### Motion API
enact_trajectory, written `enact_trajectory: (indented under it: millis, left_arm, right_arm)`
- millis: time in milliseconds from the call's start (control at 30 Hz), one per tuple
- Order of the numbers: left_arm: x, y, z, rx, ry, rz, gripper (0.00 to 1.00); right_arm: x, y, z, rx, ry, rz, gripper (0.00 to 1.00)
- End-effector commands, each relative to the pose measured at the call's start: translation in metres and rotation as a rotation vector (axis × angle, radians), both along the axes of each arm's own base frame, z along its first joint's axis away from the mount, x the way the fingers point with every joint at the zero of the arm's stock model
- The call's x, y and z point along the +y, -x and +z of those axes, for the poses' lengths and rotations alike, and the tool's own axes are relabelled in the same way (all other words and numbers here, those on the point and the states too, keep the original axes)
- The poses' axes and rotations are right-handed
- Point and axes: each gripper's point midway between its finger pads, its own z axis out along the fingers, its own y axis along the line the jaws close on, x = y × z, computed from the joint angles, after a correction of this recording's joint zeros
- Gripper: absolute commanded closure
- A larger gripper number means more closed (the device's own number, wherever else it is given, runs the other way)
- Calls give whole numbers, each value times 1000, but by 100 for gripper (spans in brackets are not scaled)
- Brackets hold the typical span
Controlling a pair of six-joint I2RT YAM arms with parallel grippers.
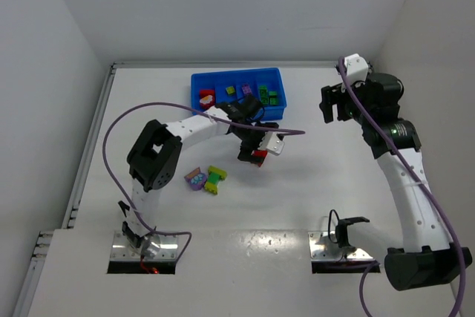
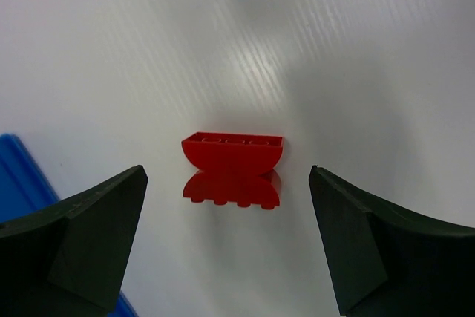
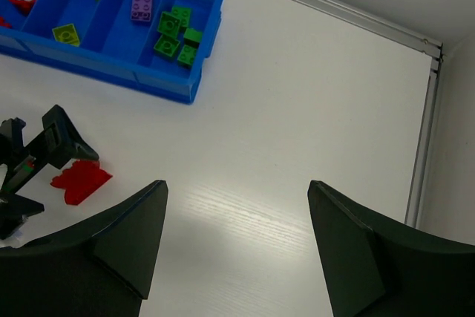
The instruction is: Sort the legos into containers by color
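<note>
Starting out front and to the left of the blue tray (image 1: 236, 71), well apart from it: a purple brick (image 1: 195, 179) just beside a yellow-green and green cluster (image 1: 216, 179), both loose on the table (image 1: 297, 198). Waiting for a turn, by the look of it.

Moving right, to just in front of the tray's right half: left gripper (image 2: 226, 176) nose-down over the red piece (image 2: 232, 150). Spread wide, nothing held, one black finger (image 2: 82, 235) on either side of the piece with bare table between. Looks like two red bricks joined, a curved one on a studded one, though hard to be sure. Reads as the line-up for a pick, not yet a grasp.

Handling, as a judgement: hard moulded plastic, featherlight, stiff, nothing to crush. Glossy and slick, though, and apt to squirt out of a pinch on the rounded flanks. As lined up, closing meets the short ends, right where that curve tapers; safer to bite low on straight-sided plastic, centred, so as not to split the pair at the joint.

Bound, presumably, for the tray's leftmost compartment, next to the sorted reds (image 1: 207, 97). To the right of those, in turn: sorted yellow-green (image 1: 231, 90), sorted purple (image 1: 246, 89), sorted greens (image 1: 272, 96).

Further right, past the tray's right end: right gripper (image 1: 334, 103) held high, fingers parted, empty, camera angled back toward the tray.
</note>
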Motion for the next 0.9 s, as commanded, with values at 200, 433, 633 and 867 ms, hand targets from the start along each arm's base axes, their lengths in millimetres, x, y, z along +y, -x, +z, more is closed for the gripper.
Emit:
enact_trajectory:
  millis: [200, 433, 633, 867]
  left_arm:
    - [-19, 4, -15, -30, -5, -95, 3]
    - [-19, -15, -29, -35, -27, -68, 3]
    - [-24, -21, -37, -23, -33, -60, 3]
    - [-19, -18, -44, -1, -59, -50, 8]
  right_arm:
    - [-12, 6, -5, 8, 27, -39, 24]
    - [-12, 7, -6, 18, 28, -39, 24]
    - [-17, 7, -6, 18, 24, -51, 24]
    - [-17, 7, -10, 27, 24, -51, 24]
